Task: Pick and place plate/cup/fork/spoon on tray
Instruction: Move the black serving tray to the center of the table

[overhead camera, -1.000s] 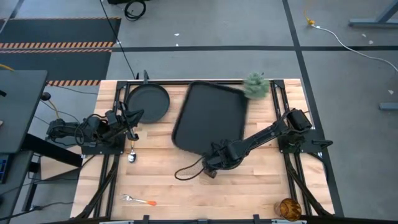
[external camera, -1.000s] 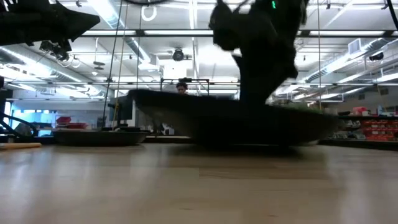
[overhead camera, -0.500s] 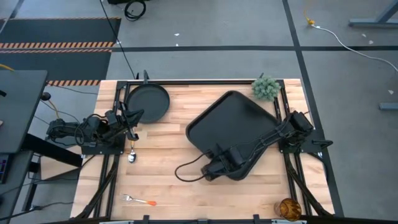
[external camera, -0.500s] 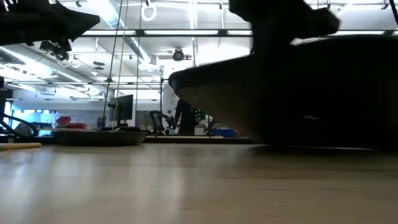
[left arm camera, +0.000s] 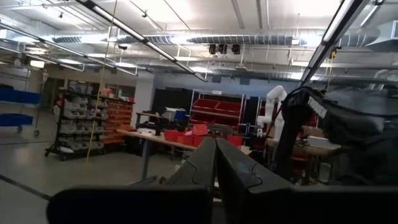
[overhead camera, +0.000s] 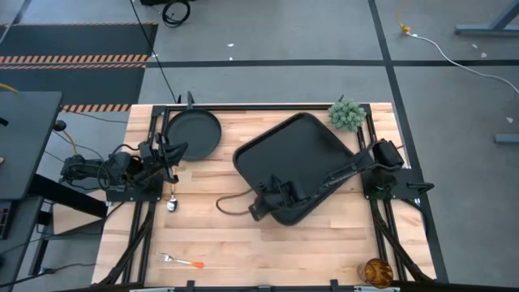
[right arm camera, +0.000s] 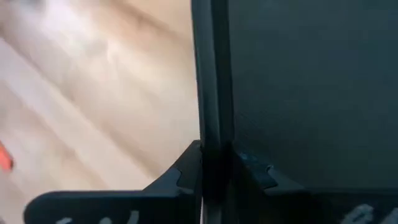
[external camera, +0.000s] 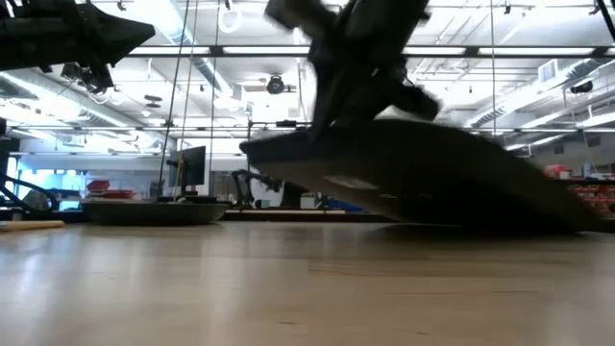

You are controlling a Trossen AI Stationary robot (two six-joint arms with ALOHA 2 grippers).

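Right gripper (overhead camera: 268, 197) clamped on tray (overhead camera: 304, 158) rim, tilting it off table to reposition; left gripper (overhead camera: 166, 156) fingers together, parked by plate (overhead camera: 193, 134).

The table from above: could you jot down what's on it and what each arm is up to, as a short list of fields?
tray: tilted, one edge raised off the table, seen in the low view
right gripper: clamped on the tray's rim, jaws shut
left gripper: waiting at the table's left side, jaws shut, beside the plate
plate: far left corner
spoon: left edge, near the left arm
fork: near left corner
cup: near right corner
plant ball: far right corner, beside the tray
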